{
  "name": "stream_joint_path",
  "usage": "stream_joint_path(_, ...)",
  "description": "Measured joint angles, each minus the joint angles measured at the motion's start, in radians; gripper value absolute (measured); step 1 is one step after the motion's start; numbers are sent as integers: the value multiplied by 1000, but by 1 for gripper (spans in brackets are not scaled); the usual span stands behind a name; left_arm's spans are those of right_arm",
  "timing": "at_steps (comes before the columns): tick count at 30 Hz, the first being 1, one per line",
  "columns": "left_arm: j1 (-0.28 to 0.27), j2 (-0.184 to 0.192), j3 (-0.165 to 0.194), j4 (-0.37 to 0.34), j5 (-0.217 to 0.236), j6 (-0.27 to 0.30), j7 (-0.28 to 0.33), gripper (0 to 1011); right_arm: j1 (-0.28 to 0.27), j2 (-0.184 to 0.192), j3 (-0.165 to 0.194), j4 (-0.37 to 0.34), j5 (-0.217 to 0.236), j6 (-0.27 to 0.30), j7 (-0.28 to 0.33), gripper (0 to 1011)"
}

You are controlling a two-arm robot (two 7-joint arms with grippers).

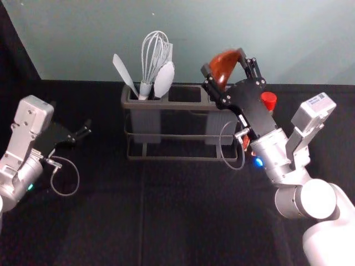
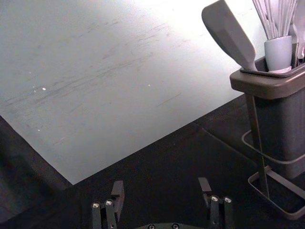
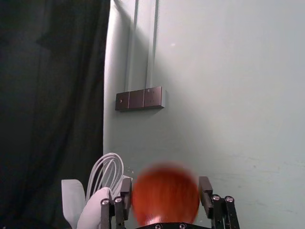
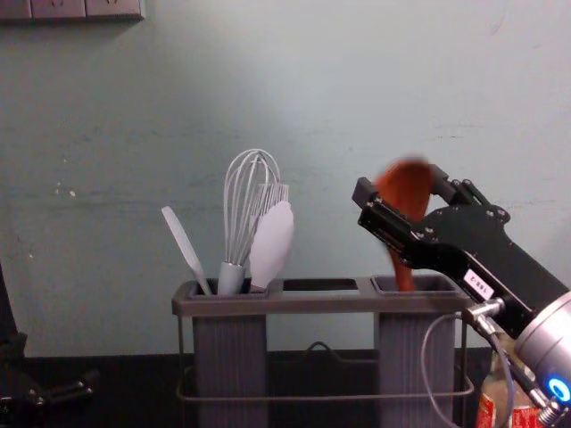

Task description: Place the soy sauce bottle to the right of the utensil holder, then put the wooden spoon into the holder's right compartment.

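In the head view my right gripper [image 1: 224, 65] is over the right end of the utensil holder [image 1: 186, 105], fingers spread around the wooden spoon's bowl [image 1: 223, 67]. The chest view has the spoon [image 4: 406, 192] upright and blurred, its handle down in the right compartment [image 4: 415, 343]. Seen from the wrist, my right gripper [image 3: 165, 193] is open, the bowl [image 3: 165, 194] between its fingers. The soy sauce bottle [image 1: 268, 100], red-capped, stands right of the holder, partly behind the right arm. My left gripper [image 1: 72, 117] is parked open at the left; its wrist view shows the gripper [image 2: 161, 190] holding nothing.
A whisk [image 1: 155, 55], a spatula [image 1: 125, 73] and a pale spoon-shaped utensil [image 1: 164, 79] stand in the holder's left compartment. The wall [image 1: 249, 27] rises close behind the holder. Black cloth [image 1: 166, 216] covers the table.
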Motion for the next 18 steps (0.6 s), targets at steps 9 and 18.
stream_joint_path(9,0,0,0,0,0,0,0,1011,-2,-3,9,-16,0,-1,-7,1002)
stream_joint_path(18,0,0,0,0,0,0,0,1011,-4,1,21,-48,8,-1,-8,1002)
